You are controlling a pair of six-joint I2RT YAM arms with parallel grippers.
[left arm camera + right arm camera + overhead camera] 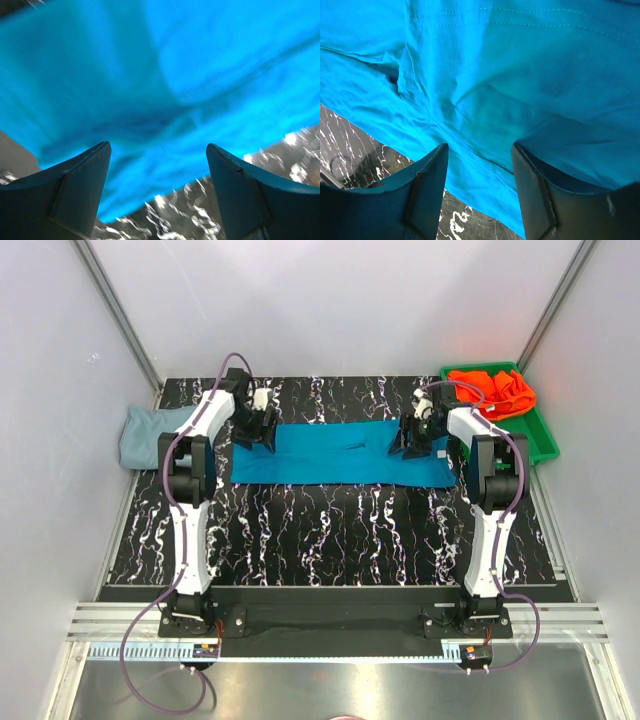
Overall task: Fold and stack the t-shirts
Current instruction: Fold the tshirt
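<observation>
The teal-blue t-shirt (340, 453) lies folded into a long flat strip across the middle of the marbled table. My left gripper (262, 436) is over its far left corner, jaws open and empty, with the shirt's edge (165, 90) just beyond the fingertips. My right gripper (410, 443) is over the shirt's far right part, jaws open, straddling the cloth (485, 100) without pinching it. The pale grey-blue t-shirt (148, 432) lies folded at the table's left edge. The bright orange-red t-shirt (494, 392) lies crumpled in the tray.
A green plastic tray (538, 437) stands at the back right, beside the right arm. White walls close in on both sides and the back. The black marbled tabletop (330, 530) stretches in front of the teal shirt.
</observation>
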